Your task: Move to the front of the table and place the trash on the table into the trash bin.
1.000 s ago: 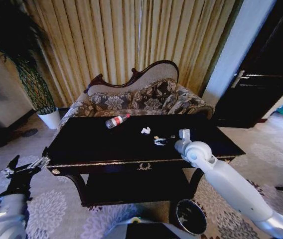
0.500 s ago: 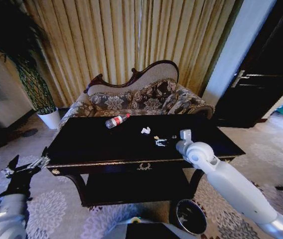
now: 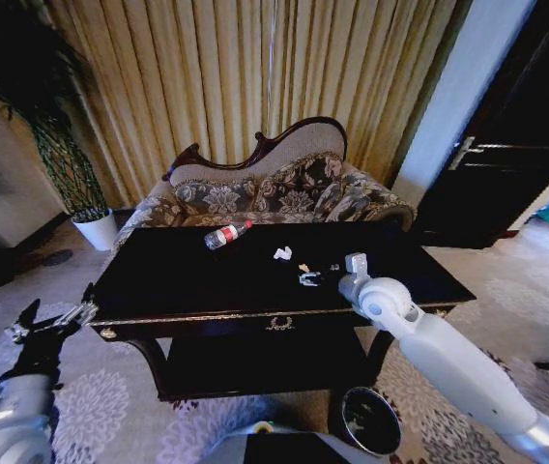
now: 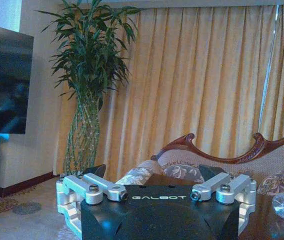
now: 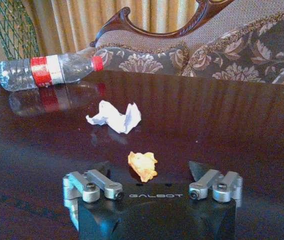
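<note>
On the dark glossy table (image 3: 197,290) lie a clear bottle with a red label (image 3: 226,234) (image 5: 47,71), a white crumpled paper scrap (image 3: 282,253) (image 5: 114,117) and a small yellowish scrap (image 5: 143,165). My right gripper (image 3: 309,278) (image 5: 149,170) hovers low over the tabletop, open, its fingers on either side of the yellowish scrap. The white scrap lies just beyond it and the bottle farther back. The round trash bin (image 3: 371,420) stands on the carpet below the table's front right corner. My left gripper (image 3: 47,331) (image 4: 152,174) hangs open off the table's left end.
A patterned sofa (image 3: 284,193) stands right behind the table, with curtains behind it. A white plant pot (image 3: 98,230) with a tall plant sits at the back left. A dark door (image 3: 506,145) is at the right. Patterned carpet surrounds the table.
My right gripper has edged slightly toward the small yellowish scrap. The left arm and the trash have not moved.
</note>
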Controlling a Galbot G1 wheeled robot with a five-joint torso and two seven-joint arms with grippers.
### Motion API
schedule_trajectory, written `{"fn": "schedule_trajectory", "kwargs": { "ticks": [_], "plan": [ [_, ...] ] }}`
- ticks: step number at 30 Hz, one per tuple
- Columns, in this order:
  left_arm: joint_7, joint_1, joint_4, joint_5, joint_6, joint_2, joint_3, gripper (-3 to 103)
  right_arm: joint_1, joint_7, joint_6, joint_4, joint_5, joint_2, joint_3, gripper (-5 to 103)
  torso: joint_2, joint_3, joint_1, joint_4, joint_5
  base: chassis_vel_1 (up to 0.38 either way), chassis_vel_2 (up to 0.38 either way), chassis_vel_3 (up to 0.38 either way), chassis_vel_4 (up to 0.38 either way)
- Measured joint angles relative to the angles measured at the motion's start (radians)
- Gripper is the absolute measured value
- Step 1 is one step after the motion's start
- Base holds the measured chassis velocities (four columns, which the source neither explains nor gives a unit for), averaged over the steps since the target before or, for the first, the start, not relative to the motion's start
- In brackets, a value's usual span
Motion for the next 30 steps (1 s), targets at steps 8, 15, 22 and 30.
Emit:
{"fn": "schedule_trajectory", "kwargs": {
  "ticks": [8,15,22,30],
  "plan": [
    [0.000,0.001,0.000,0.000,0.000,0.003,-0.001,100,-0.006,0.000,0.003,-0.002,0.000,0.000,0.005,65,0.000,0.000,0.000,0.0000,0.0001,0.000,0.000,0.000,0.000],
    [0.000,0.000,0.000,0.000,-0.001,0.004,0.000,100,-0.011,0.000,0.004,-0.002,0.000,-0.002,0.011,37,0.000,0.000,0.000,0.0000,0.0002,0.000,0.000,0.000,0.000],
    [0.000,0.001,0.000,0.000,-0.002,-0.002,0.000,100,-0.019,-0.001,0.005,0.002,0.000,-0.003,0.017,18,0.000,0.000,0.000,0.0004,0.0003,0.000,0.000,0.000,0.000],
    [0.000,-0.003,0.000,0.000,-0.002,-0.002,0.003,100,-0.029,-0.002,0.005,0.002,0.003,-0.009,0.042,1,0.000,0.000,0.000,0.0001,0.0003,0.000,0.000,0.000,0.000]
  ]
}}
